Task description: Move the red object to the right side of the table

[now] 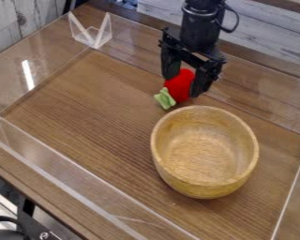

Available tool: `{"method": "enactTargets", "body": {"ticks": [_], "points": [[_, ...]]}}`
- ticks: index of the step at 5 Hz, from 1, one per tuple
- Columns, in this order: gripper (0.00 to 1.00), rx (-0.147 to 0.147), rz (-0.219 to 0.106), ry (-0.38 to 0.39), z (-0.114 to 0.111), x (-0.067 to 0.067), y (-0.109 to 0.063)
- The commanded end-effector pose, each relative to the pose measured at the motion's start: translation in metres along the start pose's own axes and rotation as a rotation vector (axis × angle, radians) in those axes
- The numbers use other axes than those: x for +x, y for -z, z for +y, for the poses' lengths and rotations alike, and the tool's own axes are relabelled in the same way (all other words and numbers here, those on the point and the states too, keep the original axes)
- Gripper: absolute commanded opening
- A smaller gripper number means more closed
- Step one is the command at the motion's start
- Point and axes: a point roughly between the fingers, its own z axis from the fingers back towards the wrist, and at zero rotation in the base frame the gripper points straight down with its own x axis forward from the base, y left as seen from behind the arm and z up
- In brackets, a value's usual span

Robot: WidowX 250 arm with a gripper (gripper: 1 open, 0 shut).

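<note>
The gripper [191,81] points down with its jaws wide apart, one finger on either side of the red object [179,85], gripping nothing yet. The red object lies on the table [78,112] with its green end toward the left, just beyond the far rim of the wooden bowl [205,150].

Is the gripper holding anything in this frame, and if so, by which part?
Nothing is held. The gripper is open, its fingers straddling the red object, which lies on the table.
</note>
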Motion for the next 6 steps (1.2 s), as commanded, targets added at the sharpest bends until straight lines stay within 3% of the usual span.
{"method": "enactTargets", "body": {"ticks": [1, 6], "points": [[1.0, 0.015, -0.062, 0.011, 0.013, 0.012, -0.013], [1.0, 0.007, -0.076, 0.082, 0.026, 0.03, 0.001]]}}
